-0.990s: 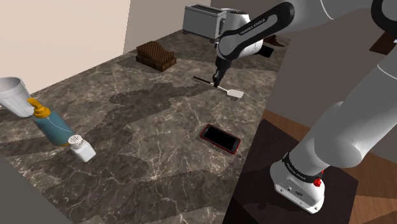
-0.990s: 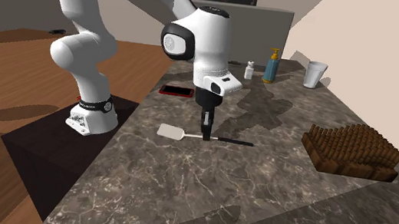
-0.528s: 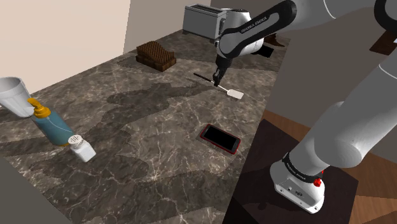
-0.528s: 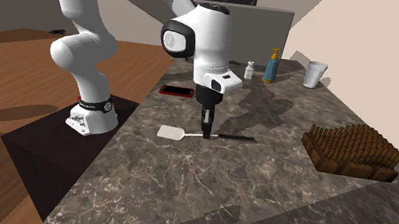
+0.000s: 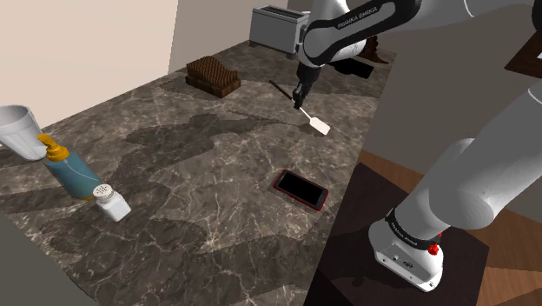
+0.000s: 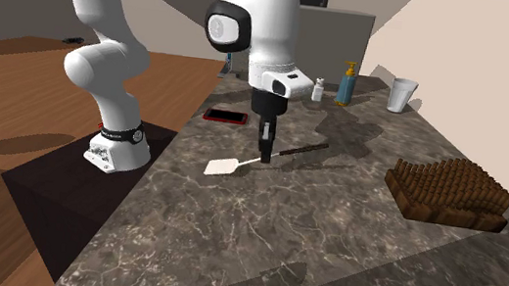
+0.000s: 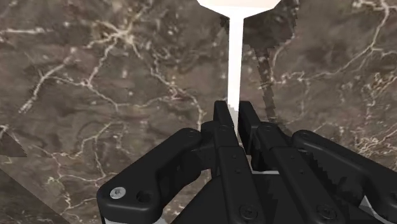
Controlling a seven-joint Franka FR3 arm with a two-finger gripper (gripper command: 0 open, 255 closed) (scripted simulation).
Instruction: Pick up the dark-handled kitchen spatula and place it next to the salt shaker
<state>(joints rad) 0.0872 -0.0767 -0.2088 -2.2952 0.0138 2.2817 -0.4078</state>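
Note:
The spatula has a white blade and a dark handle. My gripper is shut on its thin white shaft, between blade and handle. In the second exterior view the gripper holds the spatula tilted: the handle points upward and the blade hangs low, close to the dark marble counter. In the wrist view the fingers clasp the white shaft, with the blade beyond them. The white salt shaker stands far off, toward the shoulder view's left.
A blue soap bottle and a white cup stand beside the shaker. A red-cased phone lies near the counter's edge by the stand. A brown bristly block and a grey toaster sit at the back.
The gripper has risen with the spatula still clasped. The handle end has come up off the counter, so the spatula now tilts; the blade end stays low.

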